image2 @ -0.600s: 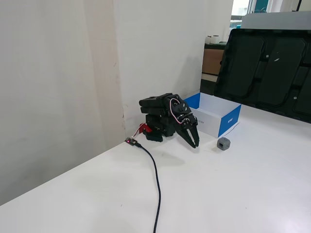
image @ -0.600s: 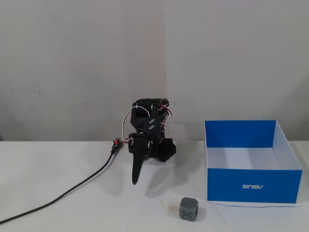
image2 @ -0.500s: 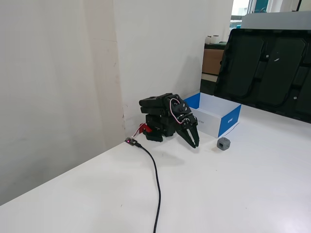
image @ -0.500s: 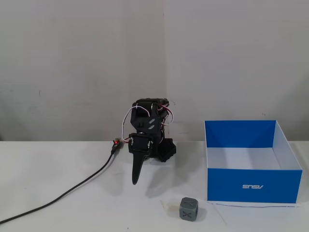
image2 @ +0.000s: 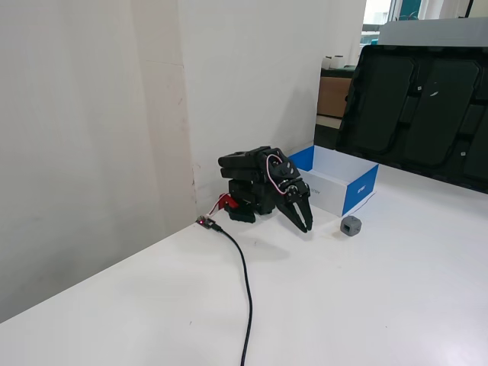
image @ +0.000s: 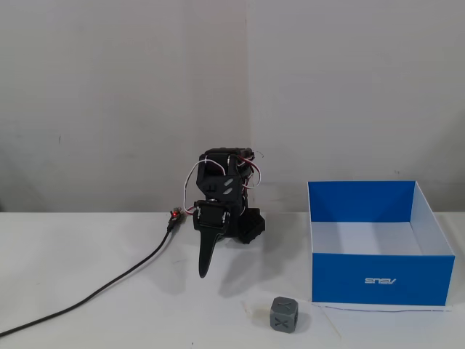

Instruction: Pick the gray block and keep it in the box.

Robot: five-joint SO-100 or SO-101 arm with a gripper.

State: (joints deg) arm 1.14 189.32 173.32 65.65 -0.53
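The gray block (image: 283, 314) (image2: 351, 225), a small dark cube with an X mark, rests on the white table just in front of the box's left corner. The blue box (image: 378, 280) (image2: 359, 189) with a white inside stands open at the right, nothing visible in it. My black arm is folded low against the wall. Its gripper (image: 204, 273) (image2: 306, 227) points down at the table, shut with nothing held, to the left of the block and apart from it.
A black cable (image: 109, 286) (image2: 246, 282) runs from the arm's base across the table toward the front left. A white wall stands close behind the arm. A large black panel (image2: 415, 107) leans behind the box in a fixed view.
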